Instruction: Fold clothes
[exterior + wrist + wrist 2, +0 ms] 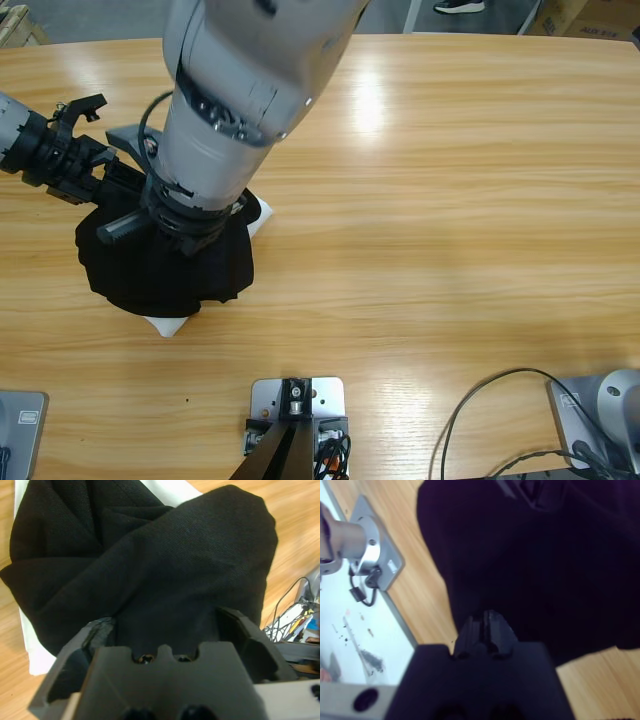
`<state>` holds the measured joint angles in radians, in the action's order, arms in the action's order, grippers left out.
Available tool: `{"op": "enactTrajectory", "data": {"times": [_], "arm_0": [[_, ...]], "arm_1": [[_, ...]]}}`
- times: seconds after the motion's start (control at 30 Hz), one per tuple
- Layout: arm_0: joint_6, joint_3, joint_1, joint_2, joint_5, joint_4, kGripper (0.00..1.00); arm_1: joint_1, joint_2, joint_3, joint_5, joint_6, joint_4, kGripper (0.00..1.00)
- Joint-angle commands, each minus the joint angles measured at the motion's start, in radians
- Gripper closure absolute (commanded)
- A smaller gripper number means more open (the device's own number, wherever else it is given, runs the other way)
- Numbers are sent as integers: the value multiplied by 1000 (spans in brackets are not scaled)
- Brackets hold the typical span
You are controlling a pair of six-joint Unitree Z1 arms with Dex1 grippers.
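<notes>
The black polo shirt (pixel 200 270) sits bunched in a rumpled heap on top of the white folded garment (pixel 165 323). It covers all but one corner of the garment on the side nearest the camera rig and another corner on the far side. No collar, placket or logo shows in any view, so I can't say which way round it lies.

The left gripper (pixel 167 625) has its jaws spread wide, with a bulge of black cloth swelling up between them. The right gripper (pixel 485 622) has its jaws pressed together against the dark fabric. Whether a fold is caught between them, I cannot tell.

The main risk I see is the white garment coming along. The shirt lies straight on it, so a low grab or a sideways drag could catch both layers or shove the white piece across the wooden table (pixel 450 200). The two arms are also crowded over the same heap, so they could knock together, or pull against each other and twist the shirt further.

From above, the big silver arm (pixel 230 90) hides part of the heap and both sets of jaws. Only the wrist views show them. The left wrist view also shows the deep creases in the shirt (pixel 165 570) and a strip of the white garment (pixel 30 650) beside it. The right wrist view shows dark cloth (pixel 545 570), the table, an arm's base and a white surface.
</notes>
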<state>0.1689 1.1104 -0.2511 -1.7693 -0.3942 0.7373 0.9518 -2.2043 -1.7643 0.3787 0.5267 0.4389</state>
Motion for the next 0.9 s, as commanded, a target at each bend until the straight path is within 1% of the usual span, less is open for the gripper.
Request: {"op": "enactTrajectory", "data": {"times": [0.03, 0.17, 0.27, 0.37, 0.43, 0.47, 0.6, 0.7, 0.8, 0.9], "arm_0": [[-12, -31, -1, -75, 52, -19, 1000], [-14, -47, -1, -81, 84, -19, 1000], [-8, -43, 0, -123, 87, -45, 1000], [26, -42, 20, -145, 84, -92, 1000], [46, -28, 35, -116, 85, -99, 999], [60, -20, 43, -79, 85, -97, 970], [86, -9, 77, 126, 82, -22, 973], [90, -9, 81, 302, 81, 59, 972], [104, -22, 69, 462, 77, 157, 975], [119, -119, 52, 541, 70, 173, 997]], "arm_1": [[10, -121, 92, 12, 13, -48, 1000], [18, -163, 91, 27, 25, -68, 1000], [29, -203, 94, 34, 36, -81, 1000], [30, -209, 106, 35, 36, -81, 1000], [30, -194, 106, 27, 35, -80, 1000], [30, -172, 108, 15, 34, -79, 1000], [27, -36, 104, -32, 11, -67, 1000], [25, 52, 39, -55, 9, -24, 1000], [25, 67, -54, -66, 2, 52, 1000], [18, 48, -83, -68, -14, 88, 1000]]}}
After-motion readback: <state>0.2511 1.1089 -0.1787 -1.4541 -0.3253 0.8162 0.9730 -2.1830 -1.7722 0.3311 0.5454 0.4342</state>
